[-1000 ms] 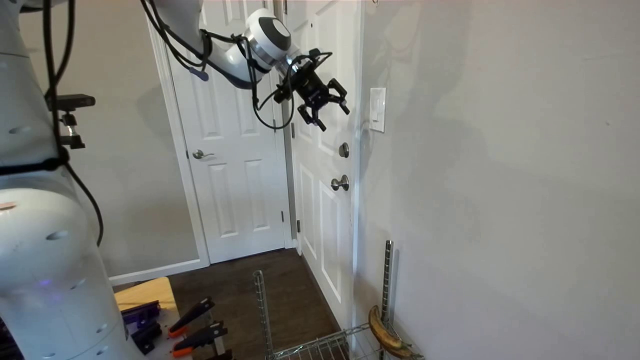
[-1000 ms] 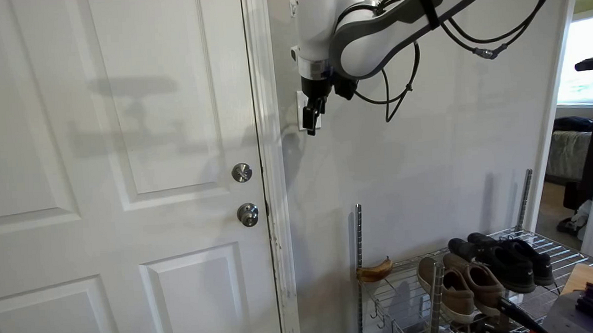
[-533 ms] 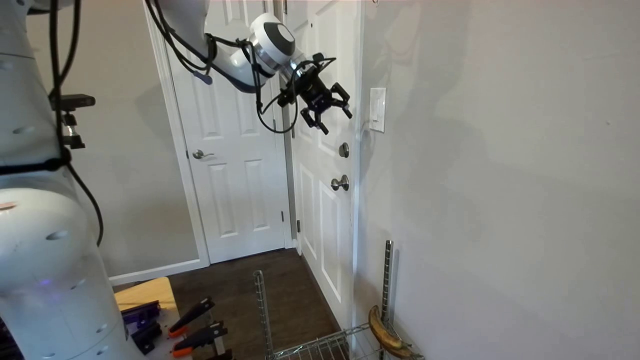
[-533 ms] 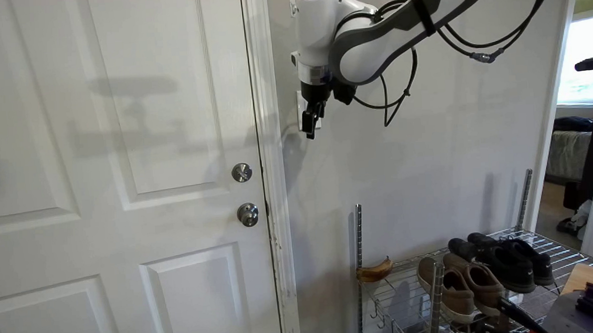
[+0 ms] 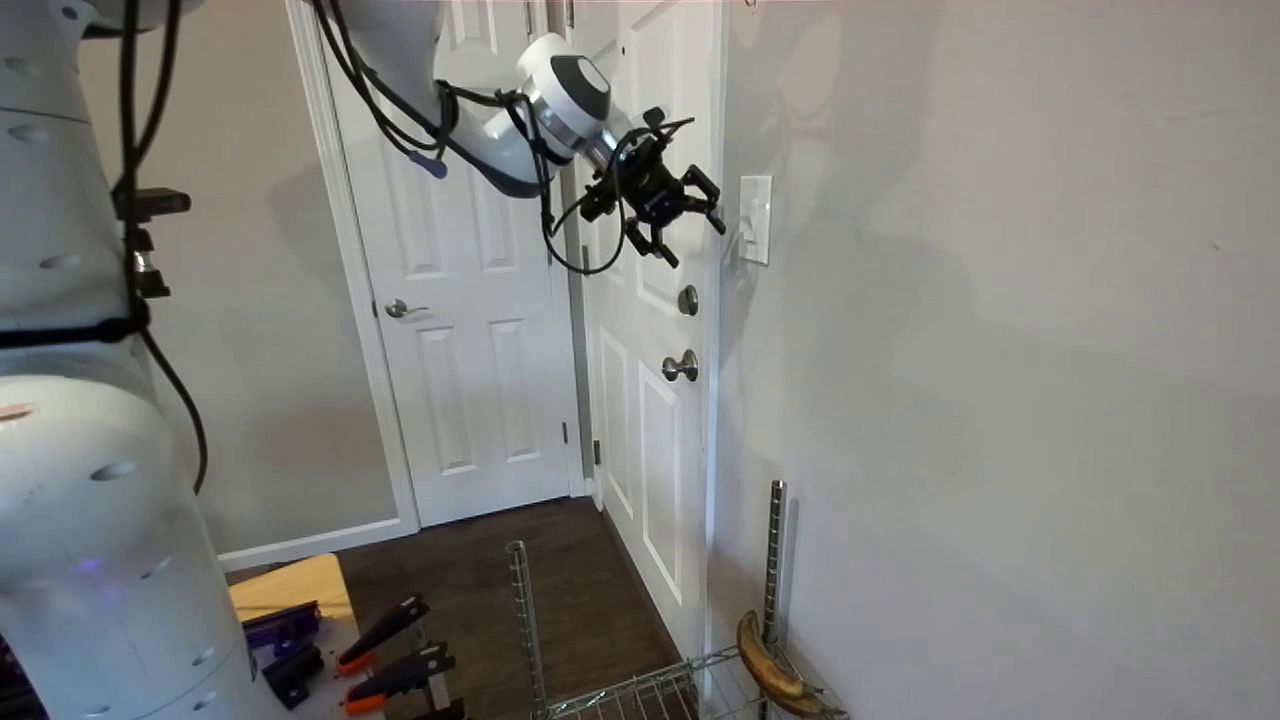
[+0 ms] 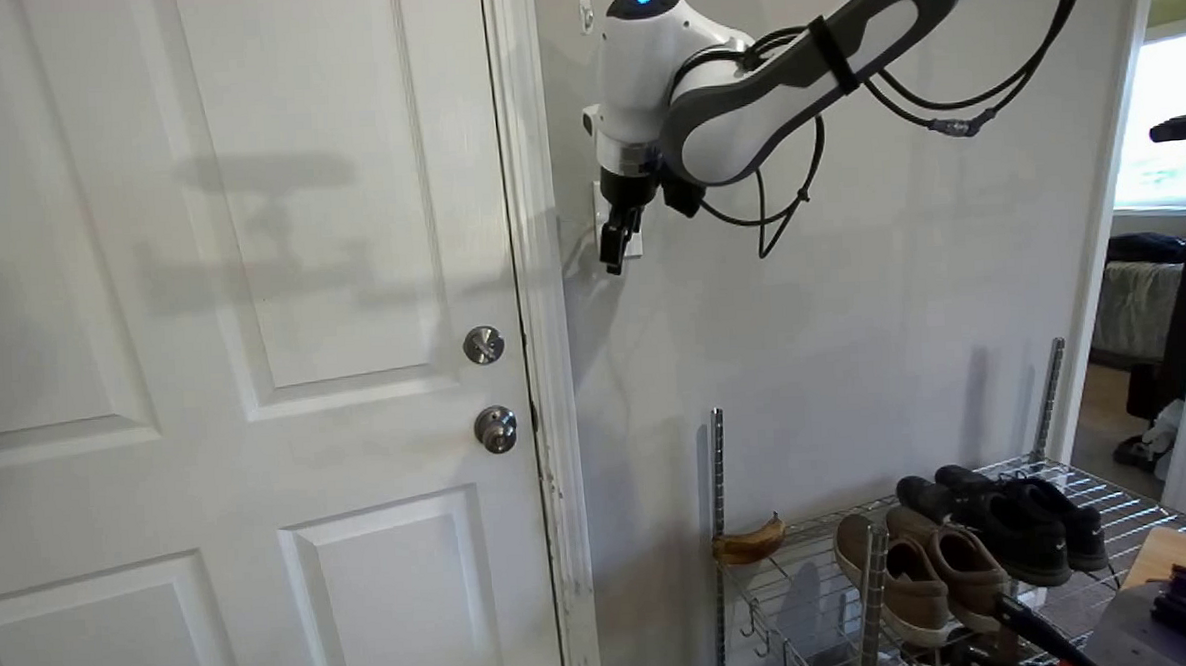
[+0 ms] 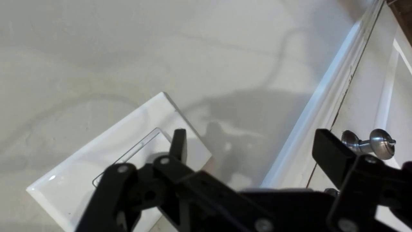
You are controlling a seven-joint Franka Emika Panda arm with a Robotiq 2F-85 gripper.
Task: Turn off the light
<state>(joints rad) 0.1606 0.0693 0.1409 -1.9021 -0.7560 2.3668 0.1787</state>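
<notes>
The light switch is a white upright rectangular plate [image 5: 755, 220] on the grey wall beside the door frame. In an exterior view, my arm and gripper partly cover the plate [image 6: 634, 245]. In the wrist view the plate [image 7: 96, 158] lies at lower left, its outlined rocker partly hidden by a finger. My gripper [image 5: 697, 240] is open and empty, tilted downward, a little to the left of the plate in the other exterior view. In the wrist view the gripper [image 7: 252, 138] has its jaws wide apart, with the left finger [image 7: 179, 145] overlapping the plate. Contact cannot be told. No lamp is in view.
A white door [image 6: 332, 314] with a deadbolt [image 6: 483, 345] and round knob [image 6: 496, 429] stands beside the switch, behind its frame [image 6: 535, 275]. Below is a wire rack with upright posts [image 5: 776, 550], a banana [image 5: 770, 665] and several shoes [image 6: 919, 579].
My gripper has moved right toward the switch plate and slightly down in an exterior view. The arm has lowered a little. The jaws have stayed open.
</notes>
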